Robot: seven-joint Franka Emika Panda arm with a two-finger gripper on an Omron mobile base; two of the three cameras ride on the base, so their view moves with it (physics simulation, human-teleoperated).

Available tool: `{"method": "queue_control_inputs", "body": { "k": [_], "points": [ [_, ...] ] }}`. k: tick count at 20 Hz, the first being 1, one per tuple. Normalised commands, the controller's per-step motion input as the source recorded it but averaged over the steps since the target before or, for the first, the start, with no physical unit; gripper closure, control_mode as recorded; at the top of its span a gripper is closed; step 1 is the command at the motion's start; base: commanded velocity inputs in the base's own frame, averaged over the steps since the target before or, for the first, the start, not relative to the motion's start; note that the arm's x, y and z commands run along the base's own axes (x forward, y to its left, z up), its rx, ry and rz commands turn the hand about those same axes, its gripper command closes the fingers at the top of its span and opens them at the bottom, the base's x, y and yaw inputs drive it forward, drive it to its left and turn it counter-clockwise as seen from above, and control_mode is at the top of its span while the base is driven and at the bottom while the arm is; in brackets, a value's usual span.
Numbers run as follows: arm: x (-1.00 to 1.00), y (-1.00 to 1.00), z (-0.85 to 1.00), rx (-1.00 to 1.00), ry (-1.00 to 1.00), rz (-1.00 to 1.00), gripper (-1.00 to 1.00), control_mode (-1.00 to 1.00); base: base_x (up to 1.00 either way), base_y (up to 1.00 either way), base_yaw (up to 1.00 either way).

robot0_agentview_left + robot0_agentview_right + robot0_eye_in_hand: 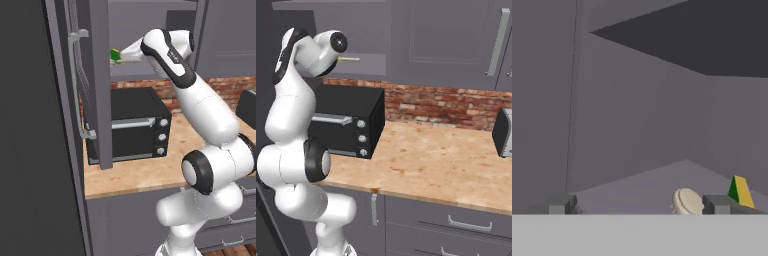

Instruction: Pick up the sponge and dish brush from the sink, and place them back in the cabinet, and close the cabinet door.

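The cabinet [637, 125] interior is bare above and behind the brush [687, 201] and sponge [740, 191] on its shelf. The open door [100, 85] flanks the opening's left; the oven [135, 127] stands below.

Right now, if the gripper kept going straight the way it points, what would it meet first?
Probably the cabinet's grey back wall. The open gripper looks along the shelf; the dish brush and sponge lie low beside the right jaw, seemingly off that line, though depth is unclear.
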Motion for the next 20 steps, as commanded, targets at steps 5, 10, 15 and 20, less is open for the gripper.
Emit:
{"method": "queue_control_inputs", "body": {
  "k": [5,10,15,20],
  "points": [
    [-0.49,-0.11,0.16,0.11,0.00,-0.07,-1.00,-1.00,0.00,0.00,0.00],
    [-0.55,-0.09,0.13,0.12,0.00,-0.10,-1.00,-1.00,0.00,0.00,0.00],
    [-0.60,-0.06,0.08,0.09,-0.01,-0.10,-1.00,-1.00,0.00,0.00,0.00],
    [-0.56,-0.05,0.15,0.03,0.00,-0.07,-1.00,-1.00,0.00,0.00,0.00]
  ]
}}
